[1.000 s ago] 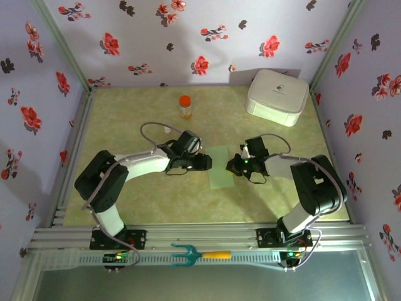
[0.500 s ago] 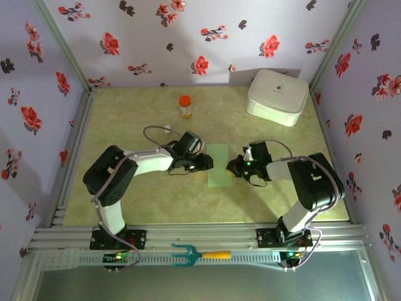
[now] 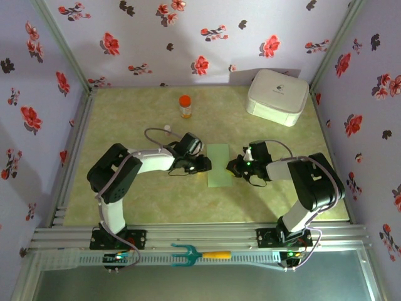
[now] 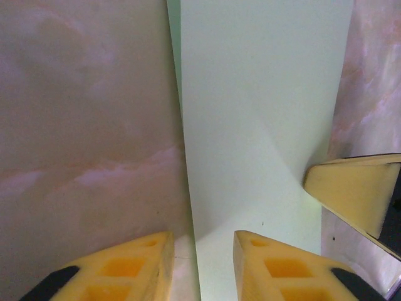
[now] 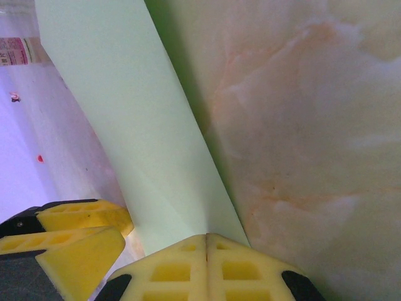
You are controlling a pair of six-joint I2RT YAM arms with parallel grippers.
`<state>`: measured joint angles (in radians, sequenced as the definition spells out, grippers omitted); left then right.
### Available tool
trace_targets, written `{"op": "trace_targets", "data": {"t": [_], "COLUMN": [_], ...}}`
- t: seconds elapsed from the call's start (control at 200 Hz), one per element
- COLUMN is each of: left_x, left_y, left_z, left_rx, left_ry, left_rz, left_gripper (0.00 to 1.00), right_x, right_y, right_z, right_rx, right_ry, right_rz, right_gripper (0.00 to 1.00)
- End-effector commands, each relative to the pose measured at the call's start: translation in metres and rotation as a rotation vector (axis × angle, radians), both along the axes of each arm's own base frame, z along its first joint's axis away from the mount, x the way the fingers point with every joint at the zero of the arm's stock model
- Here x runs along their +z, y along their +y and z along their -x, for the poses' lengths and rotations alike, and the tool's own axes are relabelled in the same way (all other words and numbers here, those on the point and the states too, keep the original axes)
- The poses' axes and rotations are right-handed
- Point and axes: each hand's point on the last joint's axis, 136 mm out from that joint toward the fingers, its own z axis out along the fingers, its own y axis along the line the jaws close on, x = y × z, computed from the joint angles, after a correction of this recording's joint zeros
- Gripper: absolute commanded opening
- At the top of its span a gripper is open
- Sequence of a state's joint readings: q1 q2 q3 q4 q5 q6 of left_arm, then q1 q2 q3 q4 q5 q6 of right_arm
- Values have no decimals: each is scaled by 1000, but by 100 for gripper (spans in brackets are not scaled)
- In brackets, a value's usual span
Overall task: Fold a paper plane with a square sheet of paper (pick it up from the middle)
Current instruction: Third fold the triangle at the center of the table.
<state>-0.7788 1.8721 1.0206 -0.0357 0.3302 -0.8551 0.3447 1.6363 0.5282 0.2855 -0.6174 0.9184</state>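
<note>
While the white box (image 3: 277,95) sits closed, left gripper (image 4: 202,243) — jaws narrowly parted — straddles the square sheet of paper (image 4: 250,113); right gripper (image 5: 207,238) pinches its edge.

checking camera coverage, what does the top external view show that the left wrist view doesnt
Top external adds the white box, the orange-capped bottle and the teal fork on the front rail. Left wrist adds a close look: the left tool open, its yellow fingers either side of the green paper's left edge. Shared: that paper on the marbled table, with the right tool at its right edge.
</note>
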Motion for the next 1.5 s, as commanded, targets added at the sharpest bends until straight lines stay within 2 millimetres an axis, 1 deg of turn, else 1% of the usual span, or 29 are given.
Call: {"op": "trace_targets", "data": {"t": [0.0,0.14,0.205,0.275,0.495,0.675,0.795,0.955,0.99,1.06,1.185,1.28,1.375,1.435,1.495], "left_x": [0,0,2,6,2,4,6,7,6,7,11,18,21,23,24], "left_y": [-10,-13,-13,-14,-12,-13,-12,-10,-10,-7,-2,2,10,13,18], "left_z": [-2,-1,-1,-1,-1,-2,-2,-3,-2,-3,-4,-5,-2,1,2], "left_rx": [-11,-12,-8,-13,-7,2,4,8,8,15,29,35,41,31,33], "left_ry": [15,17,17,7,19,11,7,7,7,9,0,-5,14,25,33], "left_rz": [39,58,64,72,67,82,88,86,84,74,72,82,69,63,55], "left_gripper": [30,28,25,25,26,28,24,12,9,0,0,0,0,0,0], "right_x": [-29,-30,-30,-30,-31,-30,-29,-26,-23,-16,6,25,42,55,62], "right_y": [-17,-18,-18,-18,-19,-18,-18,-17,-16,-12,-4,-5,-9,-7,-6], "right_z": [22,23,23,23,24,24,23,22,21,17,11,7,5,6,9], "right_rx": [-40,-41,-43,-42,-42,-41,-42,-38,-34,-26,-15,-11,-4,26,49], "right_ry": [121,126,126,126,129,126,124,112,103,71,-9,-80,-155,-229,-303], "right_rz": [93,97,97,97,102,103,101,94,85,53,-9,-11,23,47,100], "right_gripper": [7,6,7,7,7,7,7,9,9,12,25,33,36,38,40]}}
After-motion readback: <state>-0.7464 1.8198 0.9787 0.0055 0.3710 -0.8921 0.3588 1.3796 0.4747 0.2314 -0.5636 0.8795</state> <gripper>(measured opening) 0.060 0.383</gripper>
